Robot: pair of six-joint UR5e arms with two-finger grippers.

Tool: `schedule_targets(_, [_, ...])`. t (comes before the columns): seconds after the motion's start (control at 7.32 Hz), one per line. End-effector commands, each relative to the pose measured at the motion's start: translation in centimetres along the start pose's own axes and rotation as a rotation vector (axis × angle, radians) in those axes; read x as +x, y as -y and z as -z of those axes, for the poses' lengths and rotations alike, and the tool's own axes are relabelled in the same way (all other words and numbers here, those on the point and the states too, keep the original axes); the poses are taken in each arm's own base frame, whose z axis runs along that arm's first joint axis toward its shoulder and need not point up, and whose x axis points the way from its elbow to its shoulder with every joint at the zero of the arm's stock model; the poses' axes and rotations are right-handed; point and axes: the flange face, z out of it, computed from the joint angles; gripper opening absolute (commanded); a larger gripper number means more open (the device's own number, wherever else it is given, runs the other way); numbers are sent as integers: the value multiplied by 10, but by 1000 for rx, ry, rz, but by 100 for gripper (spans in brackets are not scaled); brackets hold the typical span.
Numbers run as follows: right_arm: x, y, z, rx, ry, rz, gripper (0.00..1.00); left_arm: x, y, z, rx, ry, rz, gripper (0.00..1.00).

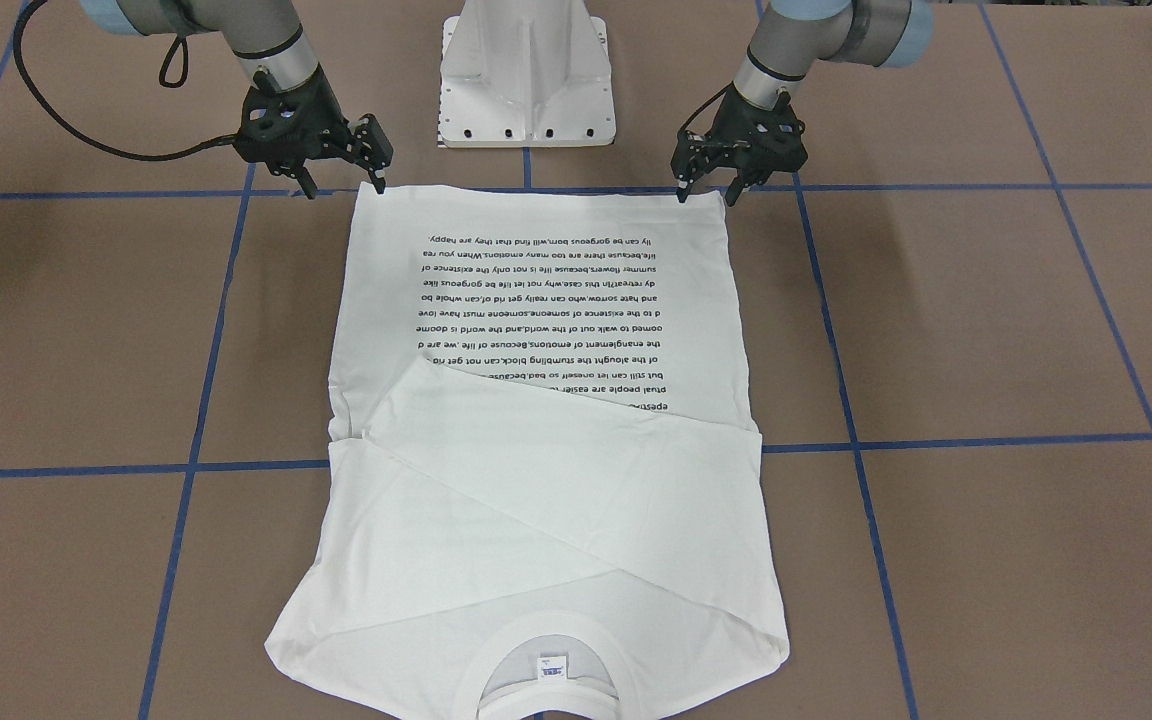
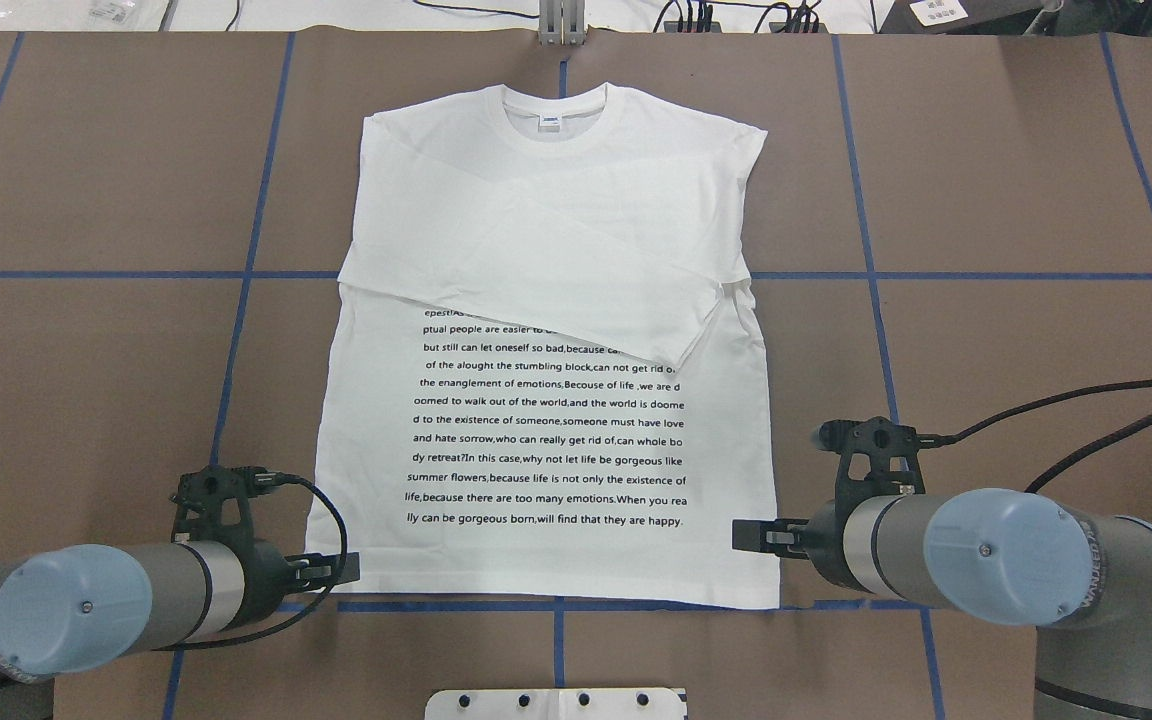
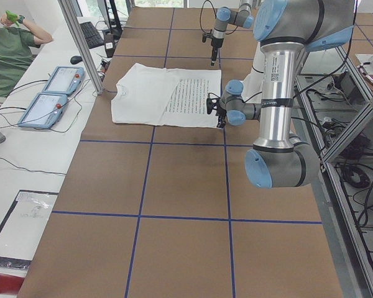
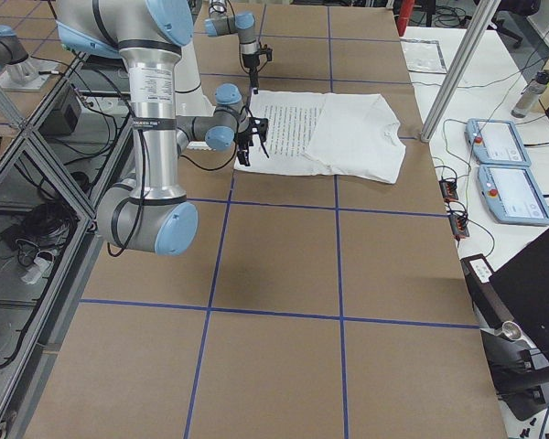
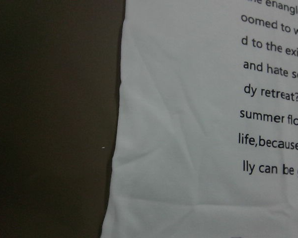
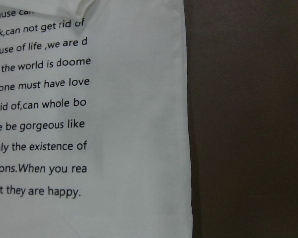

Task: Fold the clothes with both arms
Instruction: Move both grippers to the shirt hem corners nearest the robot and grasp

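The white T-shirt (image 1: 536,480) (image 2: 556,230) lies flat on the brown table, its collar (image 2: 556,108) away from the robot and both sleeves folded across the chest above the black text (image 2: 551,440). My left gripper (image 1: 707,198) (image 2: 336,570) hovers open over the hem's corner on its side. My right gripper (image 1: 345,188) (image 2: 751,535) is open at the opposite hem corner. Neither holds any cloth. Both wrist views show only the shirt's side edges (image 5: 114,148) (image 6: 188,124) and text, with no fingers in sight.
The white pedestal base (image 1: 526,80) stands just behind the hem. Blue tape lines (image 1: 196,400) grid the table. Beyond the collar end are an aluminium post (image 3: 81,43), two teach pendants (image 3: 62,81) (image 4: 499,142) and a seated person (image 3: 9,56).
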Motion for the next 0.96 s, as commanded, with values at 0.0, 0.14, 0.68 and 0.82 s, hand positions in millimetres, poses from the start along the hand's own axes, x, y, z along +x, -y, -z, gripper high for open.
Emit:
schedule_targets(0.0, [0,0,0,0,0,0,100,-2,-3,-3,1,12,-9,78])
schedule_targets(0.14, [0,0,0,0,0,0,100,-2,-5,-5,-2,14,-11,77])
schedule_targets(0.68, [0,-1,0,-1,0,1,100,-3,-8,-6,-6,17,-13,25])
schedule_targets(0.82, [0,-1,0,-1,0,2,100,-1,-8,-4,-6,11,-13,0])
